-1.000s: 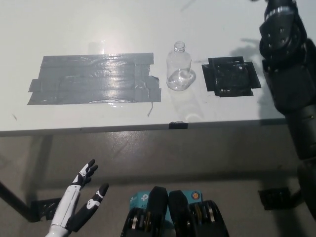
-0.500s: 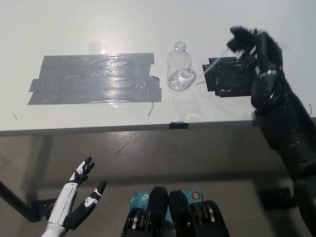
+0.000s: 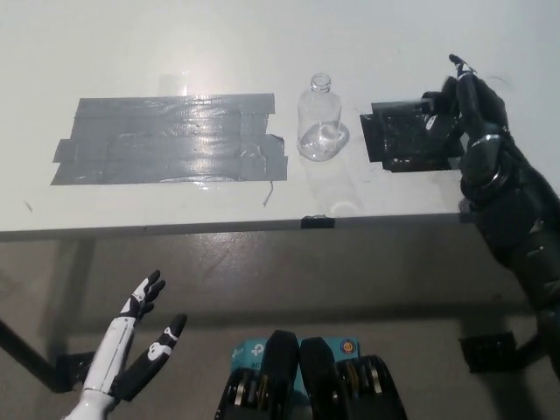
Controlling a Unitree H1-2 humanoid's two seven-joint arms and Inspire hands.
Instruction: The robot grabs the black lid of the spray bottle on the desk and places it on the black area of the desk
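Right robot hand (image 3: 464, 109) over the right edge of the black area (image 3: 409, 137), fingers opened; whether it grips the black lid cannot be told, since the lid is not separately visible (dark on dark). Uncapped spray bottle (image 3: 320, 122) stands just left of the patch. A good placement likely means lowering squarely over the patch centre before release. Room is open rightward; the bench (image 3: 262, 35) front edge lies near. Left robot hand (image 3: 144, 346) rests open below.
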